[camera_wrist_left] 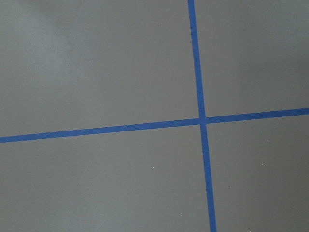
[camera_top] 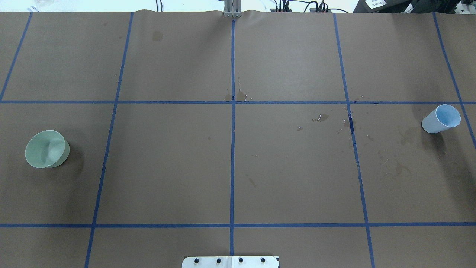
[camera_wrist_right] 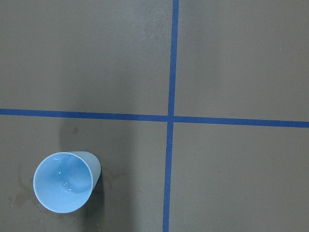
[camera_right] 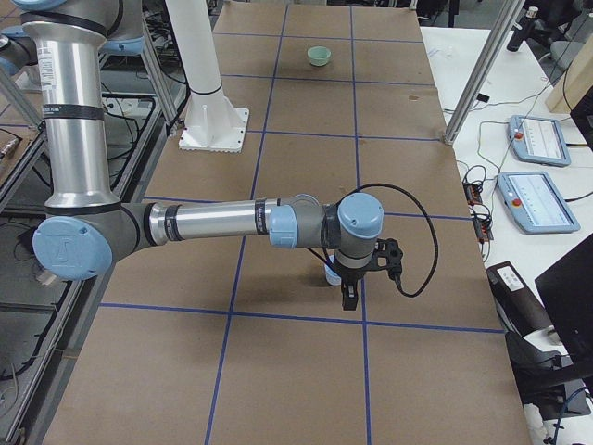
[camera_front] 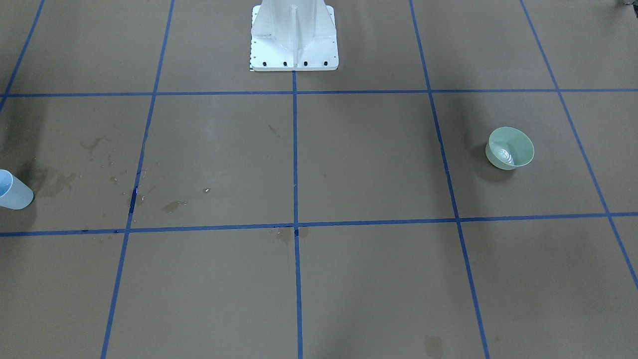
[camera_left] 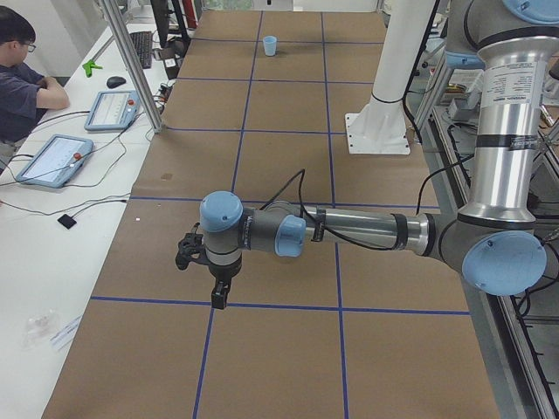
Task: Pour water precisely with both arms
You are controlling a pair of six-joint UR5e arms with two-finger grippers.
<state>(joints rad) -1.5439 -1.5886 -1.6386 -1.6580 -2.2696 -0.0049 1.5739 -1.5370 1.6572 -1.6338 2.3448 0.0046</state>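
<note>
- overhead exterior view: a pale green round plastic bowl [camera_top: 47, 149] stands upright far out on the robot's left side of the brown paper-covered worktop [camera_top: 167, 167]. a light blue tapered plastic cup [camera_top: 441, 118] stands upright far out on its right side, well apart from the bowl.
- the water [camera_front: 503, 154] shows as glinting ripples in the bottom of the bowl. the right wrist view looks down into the cup and finds only a few glints low inside, so how much it holds cannot be told.
- dark wet stains [camera_front: 55, 182] lie on the paper near the cup and toward the middle, so some water has missed a vessel.
- the left arm [camera_left: 349, 229] reaches out level over the worktop with the left end effector [camera_left: 218, 301] pointing down above a blue tape line [camera_left: 262, 305]. its wrist camera sees only bare paper and crossed tape. whether it is released or clenched cannot be told from the side view alone.
- the right arm [camera_right: 213, 222] is stretched out alike, with the right end effector [camera_right: 349, 301] hanging just beside and above the cup. its grip state cannot be told either, though the cup stands free on the paper, apparently not grasped.
- judgement: no pour is under way, since no stream shows and neither vessel is lifted. water in the bowl fits either a finished transfer or a source yet to be used.
- if a pour is left, both vessels would need grasping and bringing together.
</note>
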